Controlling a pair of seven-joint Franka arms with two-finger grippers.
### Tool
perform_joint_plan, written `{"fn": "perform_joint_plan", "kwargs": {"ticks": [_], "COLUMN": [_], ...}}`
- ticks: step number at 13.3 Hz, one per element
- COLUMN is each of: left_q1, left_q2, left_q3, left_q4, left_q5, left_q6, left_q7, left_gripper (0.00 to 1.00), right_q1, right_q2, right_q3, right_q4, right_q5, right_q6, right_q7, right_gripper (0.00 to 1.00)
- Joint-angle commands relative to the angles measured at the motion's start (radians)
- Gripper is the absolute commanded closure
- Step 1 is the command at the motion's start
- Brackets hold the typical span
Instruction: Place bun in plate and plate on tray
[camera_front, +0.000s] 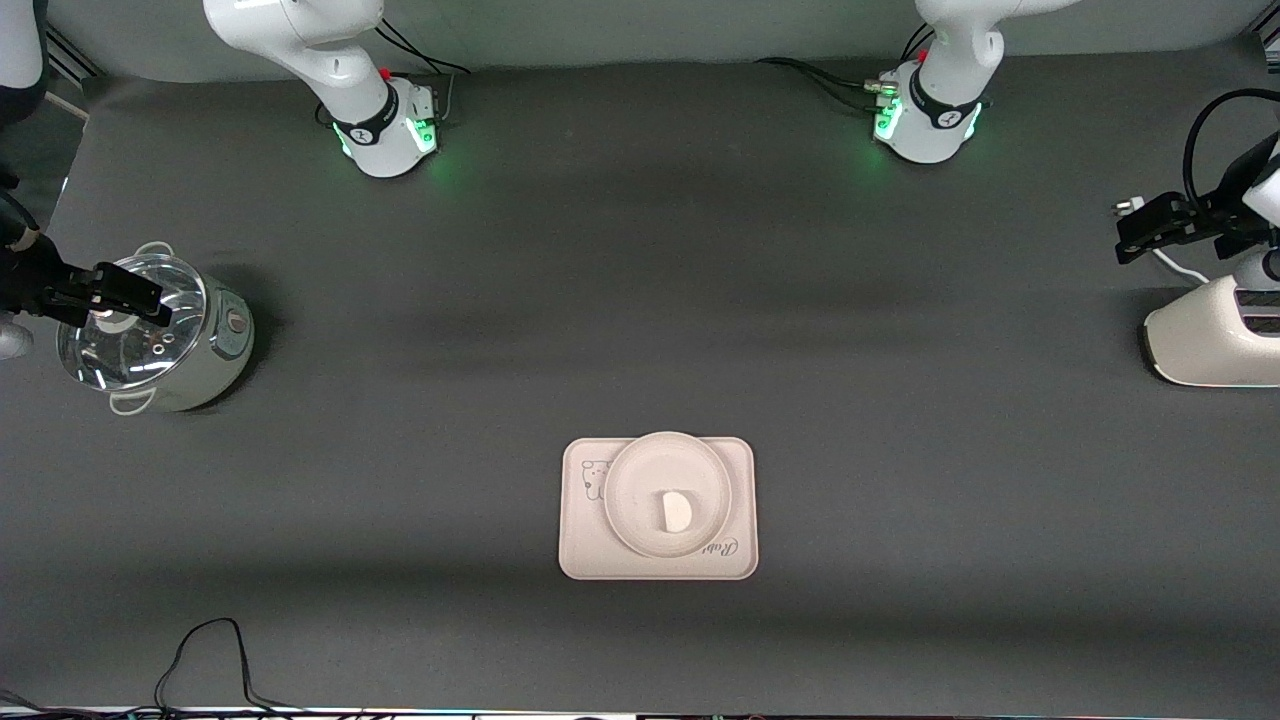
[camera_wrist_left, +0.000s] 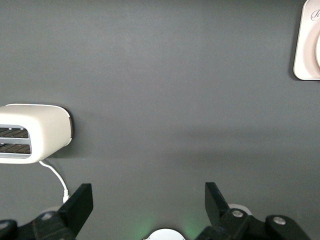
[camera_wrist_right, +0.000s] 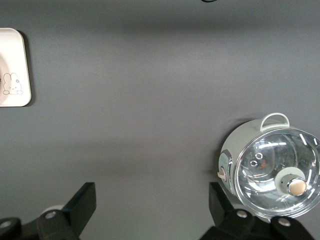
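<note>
A pale pinkish-cream tray (camera_front: 585, 555) with rounded corners sits on the dark table nearest the front camera, carrying a round cream-white plate (camera_front: 625, 500) whose raised rim reaches the tray's edge toward the robots' bases; on the plate rests the bun (camera_front: 677, 511), a small off-white lump with one flat-looking side. A rabbit drawing and script lettering peek out on the tray beside the plate. Judged from this layout, both steps of the task look finished: bun in plate, plate on tray, nothing left but for the arms to stand off. Farther from the camera, the right gripper (camera_front: 105, 295) hovers over a lidded glass-topped pot (camera_front: 215, 345) at the right arm's end of the table, jaws spread wide and empty, while the left gripper (camera_front: 1150, 230) hangs, jaws likewise spread and empty, above a cream toaster (camera_front: 1200, 345) at the left arm's end, well apart from the tray
</note>
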Motion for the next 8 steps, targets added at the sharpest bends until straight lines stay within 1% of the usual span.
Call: {"fn": "perform_joint_plan", "kwargs": {"ticks": [1,3,8], "left_q1": [0.009,0.007,0.004], "left_q2": [-0.039,-0.034,-0.032], "left_q3": [0.003,0.001,0.0], "left_q4": [-0.034,-0.035,-0.04], "left_q5": [-0.016,-0.017,-0.017], "left_q6": [0.013,0.036,0.041], "left_q7": [0.023,0.021,0.024], "left_gripper": [0.0,0.0,0.0], "right_q1": [0.008,0.008,0.008], "right_q2": [-0.018,-0.018,-0.018], "right_q3": [-0.001,-0.003,-0.001], "right_q4": [-0.015,-0.015,-0.016], "right_q5": [-0.02,-0.021,-0.021], "right_q6": [-0.007,-0.007,-0.007], "right_q7": [-0.015,-0.015,-0.015], "right_gripper": [0.0,0.0,0.0]}}
